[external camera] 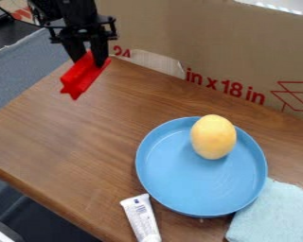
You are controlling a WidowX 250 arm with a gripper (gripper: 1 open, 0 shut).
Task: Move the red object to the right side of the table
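A: Entry: where is the red object [82,75] and what are the fingers doing?

B: It hangs clear above the counter [79,132], at about 10 o'clock from the blue plate [180,180], up in the left part of the view. The gripper [91,59] is clamped on its upper end; the block slants down and to the left from there.

A: How will it handle?

B: Judgement only: small rigid plastic, light, no sag along its length. The ridged edges should give the pads some bite, but the faces look smooth, so a pinch at one end could let it pivot. It is already tilted. A hold nearer the middle would be steadier; for a short carry the end grip probably serves.

A: Fragile?

B: Unlikely. A drop would cost position, not the part.

A: Surface and room?

B: Brown wood-grain top, flat, dark rounded edge at the near side. The plate carries a yellow-orange round fruit [212,136] and fills much of the right half. A white tube [140,218] lies at 7 o'clock of the plate, a pale blue cloth [275,219] at 4 o'clock. A cardboard box [230,57] printed in red closes the back.

A: Free ground on the right?

B: Little: a strip between plate and box, around 1 to 2 o'clock of the plate
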